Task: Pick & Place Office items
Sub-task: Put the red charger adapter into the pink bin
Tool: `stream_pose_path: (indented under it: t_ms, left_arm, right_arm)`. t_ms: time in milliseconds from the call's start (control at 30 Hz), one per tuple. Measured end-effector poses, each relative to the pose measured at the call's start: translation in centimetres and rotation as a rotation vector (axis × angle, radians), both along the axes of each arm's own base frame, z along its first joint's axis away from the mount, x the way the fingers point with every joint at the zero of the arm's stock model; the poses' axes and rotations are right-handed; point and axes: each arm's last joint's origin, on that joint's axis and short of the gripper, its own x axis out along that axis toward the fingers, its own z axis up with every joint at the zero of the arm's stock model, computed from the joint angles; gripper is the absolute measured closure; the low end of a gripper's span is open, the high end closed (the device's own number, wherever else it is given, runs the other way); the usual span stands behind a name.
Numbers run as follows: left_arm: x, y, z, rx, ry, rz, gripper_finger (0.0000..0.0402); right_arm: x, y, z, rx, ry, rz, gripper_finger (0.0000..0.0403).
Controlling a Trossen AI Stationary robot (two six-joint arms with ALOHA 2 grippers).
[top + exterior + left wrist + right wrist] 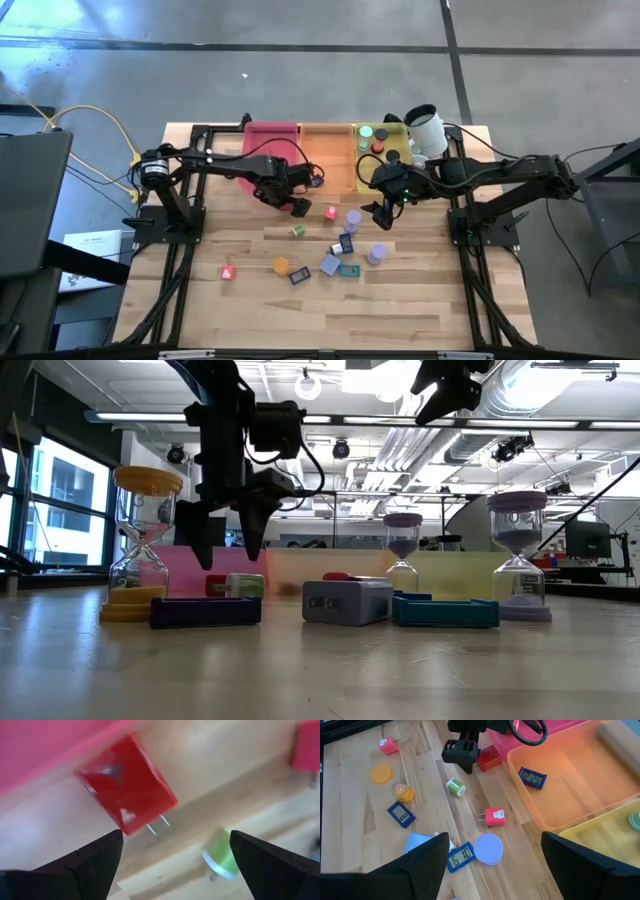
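My left gripper (298, 205) hangs open, fingers pointing down, just in front of the pink tray (268, 150). Under it a red plug block (127, 785) lies on the table beside the tray's near wall, also seen in the right wrist view (489, 757); the fingers (95, 860) stand clear of it. A green plug (222, 855) lies close by. My right gripper (385, 215) hovers open and higher up, near the yellow tray (325, 150), with nothing between its fingers. A pink plug block (495, 816) and a lavender hourglass (487, 848) lie below it.
The orange tray holds a blue clock (532, 777); the yellow tray (398, 128) holds hourglasses. A white cup (425, 130) stands at the back right. A pink block (228, 272), an orange hourglass (281, 265), clocks (299, 276) and a lavender hourglass (377, 254) are scattered mid-table.
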Motion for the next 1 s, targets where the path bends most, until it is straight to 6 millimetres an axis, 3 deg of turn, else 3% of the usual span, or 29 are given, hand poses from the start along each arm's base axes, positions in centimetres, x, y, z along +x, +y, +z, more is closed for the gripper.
stream_pose_path:
  t_ms: [167, 333, 633, 1000]
  left_arm:
    - [0.0, 0.1, 0.0, 0.087, 0.021, 0.087, 0.0043]
    - [-0.1, 0.3, 0.0, 0.027, 0.022, 0.248, 0.0043]
    - [-0.2, 0.7, 0.0, 0.043, 0.026, 0.311, 0.0043]
    - [0.4, 1.6, -3.4, -0.033, 0.133, 0.273, 0.0044]
  right_arm:
    - [0.0, 0.0, 0.0, 0.0, 0.0, 0.0, 0.0097]
    - [-0.1, 0.0, -0.1, -0.001, 0.014, 0.0, 0.0097]
    - [-0.4, 0.0, -0.4, -0.002, 0.06, -0.001, 0.0097]
    - [-0.4, 0.0, -0.4, 0.001, 0.06, 0.0, 0.0097]
